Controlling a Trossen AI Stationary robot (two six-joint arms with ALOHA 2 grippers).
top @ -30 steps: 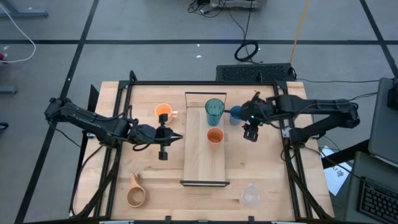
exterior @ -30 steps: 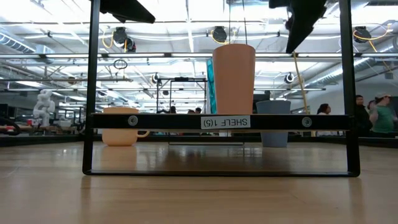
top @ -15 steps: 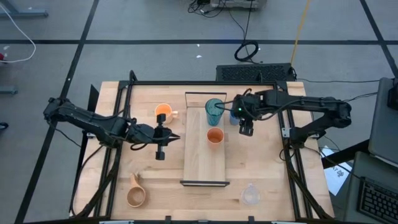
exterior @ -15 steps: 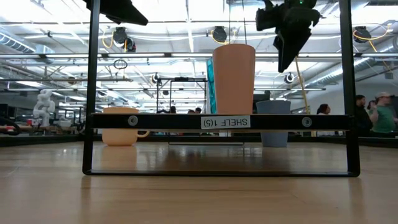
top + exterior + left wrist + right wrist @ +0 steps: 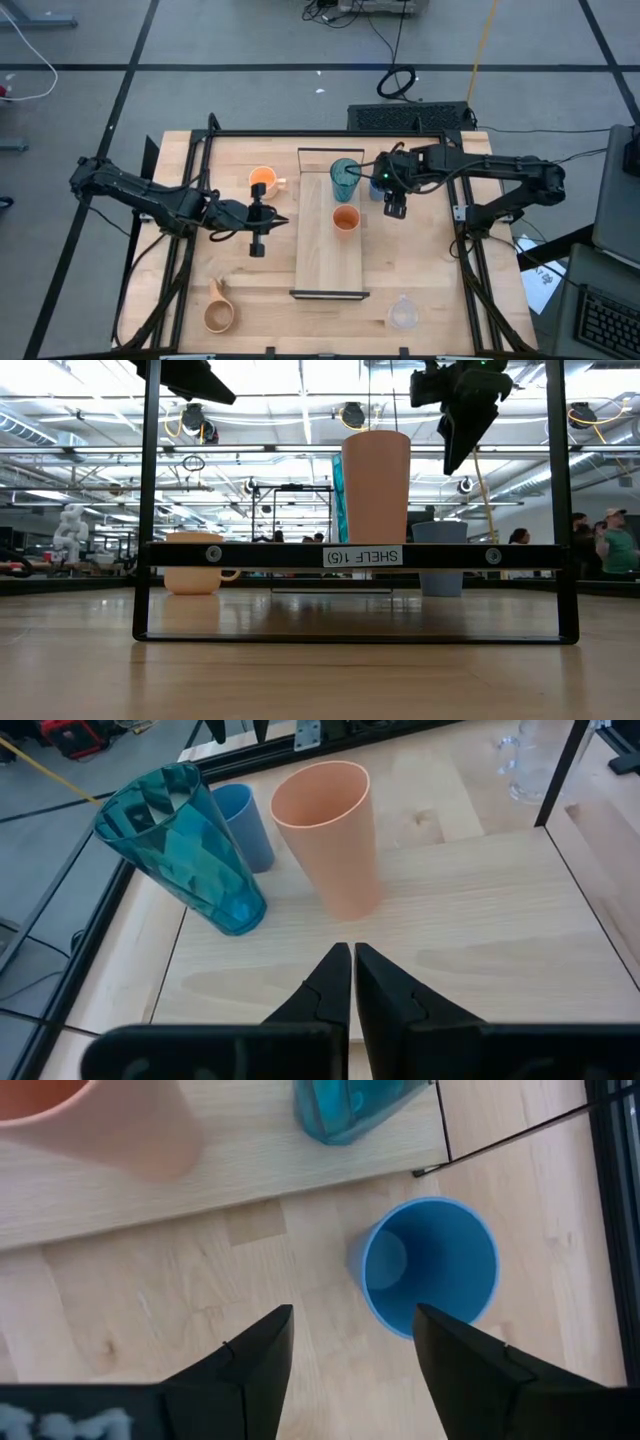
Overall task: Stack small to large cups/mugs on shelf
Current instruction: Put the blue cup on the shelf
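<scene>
Right pincer (image 5: 350, 1342) spread, above blue cup (image 5: 430, 1265) | left pincer (image 5: 352, 982) closed beside shelf (image 5: 328, 255)

Two cups (image 5: 345, 198) on shelf (image 5: 328, 255)

white label on the shelf (image 5: 362, 556) front bar, upside-down lettering reading "SHELF 1(5)"

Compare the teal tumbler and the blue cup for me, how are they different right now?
The teal tumbler stands on the shelf; the blue cup stands on the tabletop beside the shelf. The tumbler is taller, see-through and faceted; the blue cup is shorter, solid and smooth. The right hand hangs open just above the blue cup, and no hand is holding the tumbler. Both stand upright, empty and handleless.
</scene>
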